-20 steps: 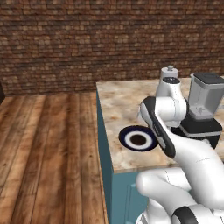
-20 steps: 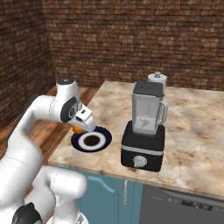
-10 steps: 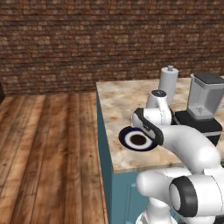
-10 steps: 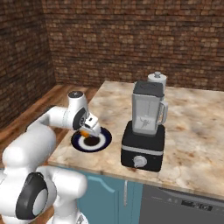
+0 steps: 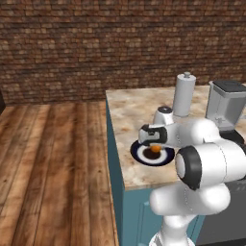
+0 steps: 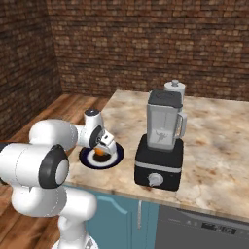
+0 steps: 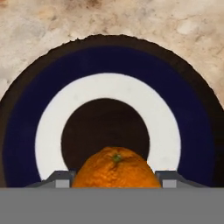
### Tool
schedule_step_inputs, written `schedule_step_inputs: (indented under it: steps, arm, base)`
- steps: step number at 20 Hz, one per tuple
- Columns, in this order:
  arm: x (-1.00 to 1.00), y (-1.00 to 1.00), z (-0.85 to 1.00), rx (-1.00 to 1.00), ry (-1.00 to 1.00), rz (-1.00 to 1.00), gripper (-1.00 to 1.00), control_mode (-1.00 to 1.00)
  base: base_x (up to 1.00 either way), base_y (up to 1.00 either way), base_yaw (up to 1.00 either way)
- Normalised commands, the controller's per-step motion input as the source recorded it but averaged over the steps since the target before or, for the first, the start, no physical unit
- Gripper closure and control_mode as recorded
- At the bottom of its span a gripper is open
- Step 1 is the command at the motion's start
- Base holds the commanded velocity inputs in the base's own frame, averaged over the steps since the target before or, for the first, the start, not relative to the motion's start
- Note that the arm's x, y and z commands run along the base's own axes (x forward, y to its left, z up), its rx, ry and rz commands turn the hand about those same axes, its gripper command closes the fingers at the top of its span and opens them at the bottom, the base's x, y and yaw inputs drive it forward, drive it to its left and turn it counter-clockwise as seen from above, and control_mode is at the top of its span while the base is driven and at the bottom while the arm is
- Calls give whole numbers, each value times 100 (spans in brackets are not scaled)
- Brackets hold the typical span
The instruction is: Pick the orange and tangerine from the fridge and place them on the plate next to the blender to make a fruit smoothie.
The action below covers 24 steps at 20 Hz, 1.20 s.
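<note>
Centrally, one plate (image 7: 109, 109) with concentric dark, navy and white rings lies on the marbled countertop (image 5: 139, 108), near the counter's front-left corner. One orange fruit (image 7: 116, 168) sits between the two fingertips (image 7: 59, 178) of the gripper (image 7: 116, 179), at 6 o'clock in the hand view, directly over the plate's dark centre; the jaws stand a fruit's width apart, one at each side of the fruit, and whether they press it cannot be told. In the left base view the gripper (image 5: 153, 137) hangs over the plate (image 5: 153, 153) with the fruit (image 5: 155, 149) under it, low over the plate; contact with the plate cannot be told. In the right base view the same fruit (image 6: 99, 151) appears above the plate (image 6: 102, 158). One blender (image 6: 162, 141), with a black base, white knob and clear jug, stands at 3 o'clock of the plate, close beside it. One pale upright cylinder (image 5: 184, 94) stands behind, at about 1 o'clock of the plate. One fruit is counted in all.
</note>
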Motion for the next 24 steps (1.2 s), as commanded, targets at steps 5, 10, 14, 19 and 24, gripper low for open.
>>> schedule_step_inputs:
  steps: [5,10,14,19,24]
  arm:
    - [27,0,-2,0,-1,-2,-100,-100]
    - [1,1,15,0,0,-2,-100,-100]
    - [-32,16,63,0,-2,0,-100,-100]
    - [-76,29,62,-1,-9,0,-100,-100]
    - [-96,18,43,0,-2,0,-100,-100]
  base:
    - [0,0,0]
    - [0,0,0]
    - [0,0,0]
    - [0,0,0]
    - [0,0,0]
